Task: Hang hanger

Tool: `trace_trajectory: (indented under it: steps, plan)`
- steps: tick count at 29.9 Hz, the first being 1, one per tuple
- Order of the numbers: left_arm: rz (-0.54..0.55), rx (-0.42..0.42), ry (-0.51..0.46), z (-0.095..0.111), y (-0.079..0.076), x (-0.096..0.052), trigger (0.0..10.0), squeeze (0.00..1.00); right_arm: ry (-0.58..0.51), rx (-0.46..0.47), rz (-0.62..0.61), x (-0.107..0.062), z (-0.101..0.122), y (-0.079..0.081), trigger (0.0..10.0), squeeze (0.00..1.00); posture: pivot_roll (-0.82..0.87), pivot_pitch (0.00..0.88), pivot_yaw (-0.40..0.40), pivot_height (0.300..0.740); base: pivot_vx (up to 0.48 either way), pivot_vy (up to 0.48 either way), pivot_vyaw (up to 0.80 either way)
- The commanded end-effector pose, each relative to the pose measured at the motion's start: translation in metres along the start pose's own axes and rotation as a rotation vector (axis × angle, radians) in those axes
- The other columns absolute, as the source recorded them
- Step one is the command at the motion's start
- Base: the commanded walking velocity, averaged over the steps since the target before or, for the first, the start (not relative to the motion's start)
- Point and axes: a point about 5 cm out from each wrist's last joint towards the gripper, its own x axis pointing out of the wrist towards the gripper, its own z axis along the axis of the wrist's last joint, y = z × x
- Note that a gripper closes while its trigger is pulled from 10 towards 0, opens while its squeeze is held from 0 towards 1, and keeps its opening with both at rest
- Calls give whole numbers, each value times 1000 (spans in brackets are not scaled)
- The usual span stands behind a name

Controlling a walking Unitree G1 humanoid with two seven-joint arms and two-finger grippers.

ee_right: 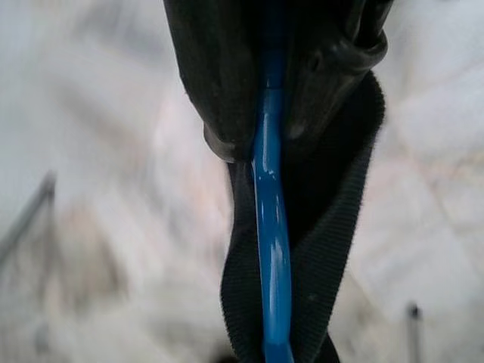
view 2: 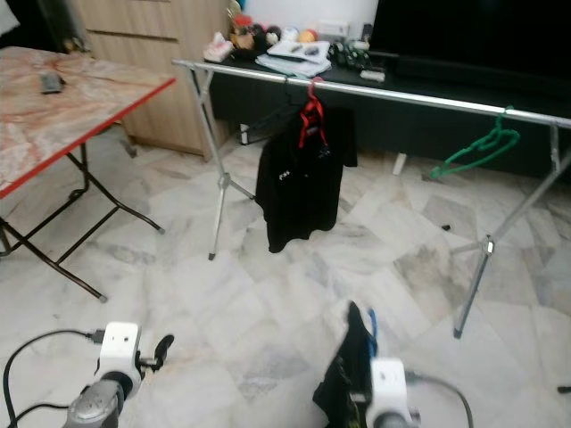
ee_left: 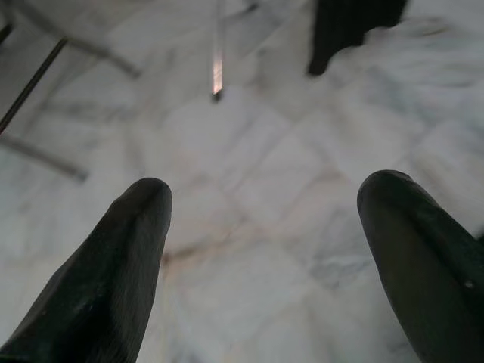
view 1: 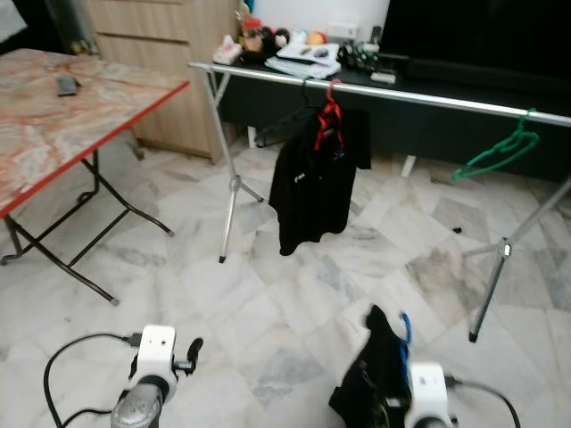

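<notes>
Right gripper (ee_right: 272, 113) pinches blue hanger (ee_right: 272, 249) carrying black garment (view 1: 375, 374).

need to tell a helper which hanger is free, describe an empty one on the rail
Follow the silver clothes rail in front of the dark cabinet toward the robot's right. The green hanger hangs there tilted and bare, while the red hanger near the middle carries a black shirt.

Four hangers: a red one (view 1: 329, 114), a green one and a black one on the rail (view 1: 428, 96), and a blue one (ee_right: 271, 227) clamped between the right gripper's (ee_right: 274, 113) fingers. Two black garments: a shirt (view 1: 314, 185) on the red hanger, another cloth (view 1: 375, 374) on the blue. One rail, one folding desk (view 1: 62, 116) with a single remote (view 1: 68, 86) near its far edge, two grippers, the left (ee_left: 265, 249) spread wide.
</notes>
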Motion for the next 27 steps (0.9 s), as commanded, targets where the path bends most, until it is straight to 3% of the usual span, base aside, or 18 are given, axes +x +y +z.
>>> trace_trajectory:
  steps: [1,2,6,7,8,9,12,13,24,27]
  plan:
    - [-31,39,-1,-2,2,-2,10000,0,-112,-111,46,6,34,-6,10000,0,19,59,-8,740,0,0,0]
    - [-67,68,-20,4,2,0,10000,0,-141,-167,105,7,45,-7,10000,0,19,57,-6,740,0,0,0]
    - [-121,128,-45,11,1,2,10000,0,-201,-241,217,8,65,-6,10000,0,17,51,-6,740,0,0,0]
    - [-168,179,-50,13,-2,3,10000,0,-218,-298,299,7,75,-3,10000,0,16,48,-6,740,0,0,0]
    - [-192,213,-47,14,-3,3,10000,0,-217,-329,336,7,78,-2,10000,0,15,47,-6,740,0,0,0]
    - [-251,298,-43,14,-6,3,10000,0,-201,-407,393,6,81,-2,10000,0,13,40,-10,740,0,0,0]
    - [-293,367,-36,13,-9,2,10000,0,-176,-484,438,6,82,-3,10000,0,12,37,-12,740,0,0,0]
    - [-313,392,-34,14,-11,3,10000,0,-141,-569,503,4,82,-4,10000,0,13,32,-15,740,0,0,0]
    - [-393,494,-2,10,-16,2,10000,0,-157,-754,672,-3,104,-5,10000,0,17,17,-25,740,0,0,0]
    - [-406,516,0,8,-18,1,10000,0,-205,-807,736,-6,121,-4,10000,0,13,9,-32,740,0,0,0]
